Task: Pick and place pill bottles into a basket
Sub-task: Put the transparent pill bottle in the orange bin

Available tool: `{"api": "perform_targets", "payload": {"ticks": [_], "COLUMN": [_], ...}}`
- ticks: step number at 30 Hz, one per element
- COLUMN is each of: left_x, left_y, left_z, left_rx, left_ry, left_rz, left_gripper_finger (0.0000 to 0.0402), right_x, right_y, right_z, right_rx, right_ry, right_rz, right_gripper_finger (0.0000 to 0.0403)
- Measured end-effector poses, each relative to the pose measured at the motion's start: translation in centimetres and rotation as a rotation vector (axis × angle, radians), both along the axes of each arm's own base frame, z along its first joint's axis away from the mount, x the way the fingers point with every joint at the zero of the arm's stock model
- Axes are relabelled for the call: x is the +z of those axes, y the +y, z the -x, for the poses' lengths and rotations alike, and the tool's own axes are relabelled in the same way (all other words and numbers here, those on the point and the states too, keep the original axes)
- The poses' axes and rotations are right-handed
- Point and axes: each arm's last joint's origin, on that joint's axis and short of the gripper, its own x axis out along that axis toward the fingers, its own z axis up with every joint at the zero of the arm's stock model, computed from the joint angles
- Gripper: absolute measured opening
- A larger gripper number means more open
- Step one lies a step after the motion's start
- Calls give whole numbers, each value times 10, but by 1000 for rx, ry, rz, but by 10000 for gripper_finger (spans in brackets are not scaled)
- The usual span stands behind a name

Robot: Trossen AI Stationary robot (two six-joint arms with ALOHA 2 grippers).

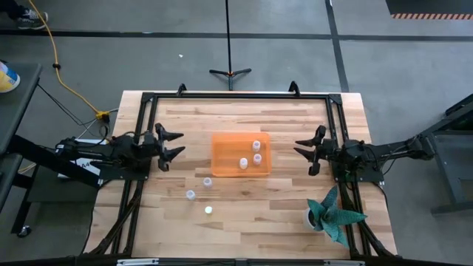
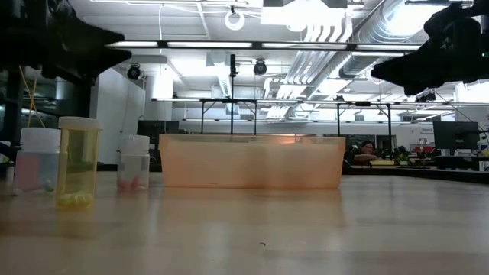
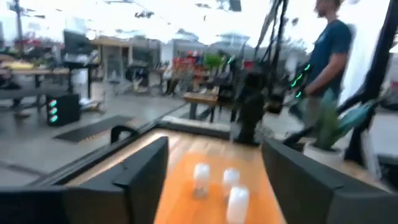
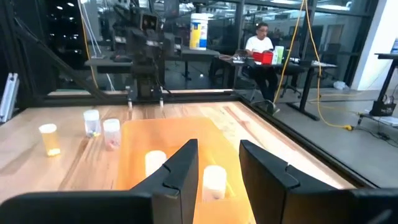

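3 pill bottles [image 1: 249, 156] upright in basket [image 1: 222, 142].

The left arm reaches in from the left edge of the desk, its end effector [image 1: 171, 145] raised with fingers spread apart, empty. The right arm mirrors it from the right edge; its end effector [image 1: 307, 151] also appears open and empty, pointing toward the left arm.

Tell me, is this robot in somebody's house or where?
Not a house: probably a big robotics lab or workshop. The low view shows bare ceiling pipes, the right wrist view shows a person working at a desk, and the floor is plain concrete.
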Motion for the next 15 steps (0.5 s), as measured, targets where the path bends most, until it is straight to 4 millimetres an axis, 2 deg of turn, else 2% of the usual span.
{"api": "perform_targets", "payload": {"ticks": [2, 5, 10, 15], "left_x": [8, 24, 48, 80], "left_y": [-2, -3, -6, -17], "left_z": [1, 2, -11, -39], "left_rx": [-59, -122, -174, -354], "left_ry": [-24, -40, 28, 177], "left_rz": [-7, 8, 0, 18], "left_gripper_finger": [323, 333, 309, 279], "right_x": [0, -1, 0, 0], "right_y": [0, 0, 0, 0], "right_z": [0, 0, 0, 0], "right_rx": [-4, 4, -7, -17], "right_ry": [1, -2, 1, 6], "right_rz": [-4, -30, 8, 30], "right_gripper_finger": [108, 108, 108, 108]}}
